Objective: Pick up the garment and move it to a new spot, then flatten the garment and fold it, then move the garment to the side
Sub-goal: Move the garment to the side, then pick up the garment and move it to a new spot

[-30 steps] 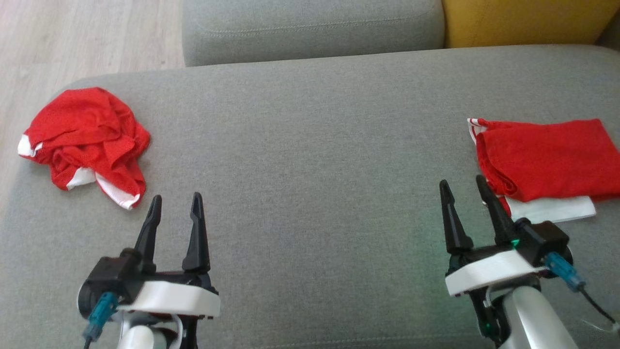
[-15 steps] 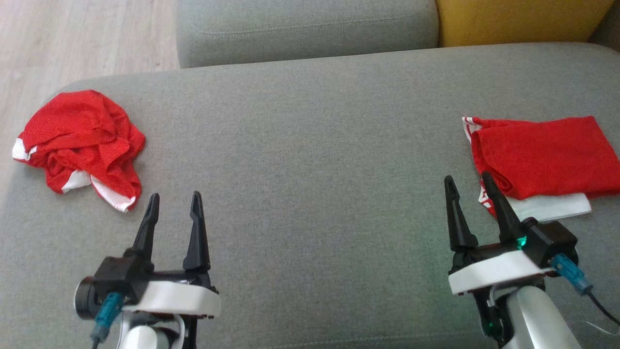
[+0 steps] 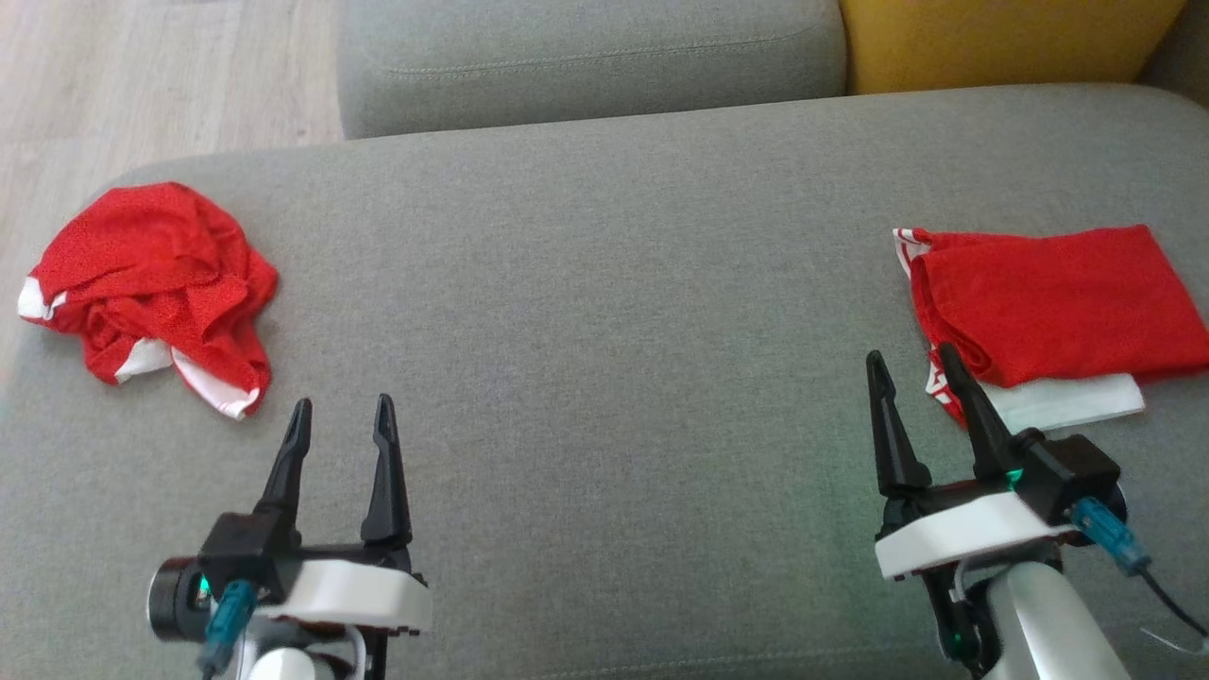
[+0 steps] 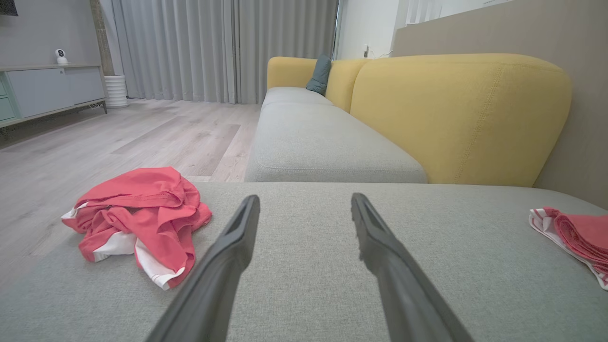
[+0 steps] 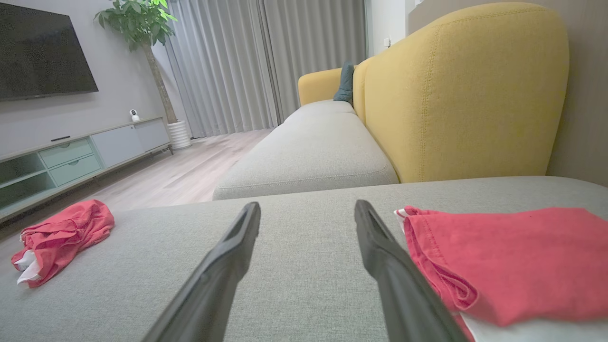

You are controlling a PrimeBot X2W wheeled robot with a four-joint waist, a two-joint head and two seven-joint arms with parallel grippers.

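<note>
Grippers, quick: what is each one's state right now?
Left gripper: open, holding nothing.
Right gripper: open, holding nothing.

On the cushion (image 3: 604,331), crumpled garment (image 3: 151,283) far left, folded garment (image 3: 1048,302) far right

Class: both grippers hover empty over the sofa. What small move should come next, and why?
Probably the left gripper reaches forward-left to the crumpled garment: it lies unfolded nearby, the jaws stand open, and the folded garment at right looks finished.
</note>
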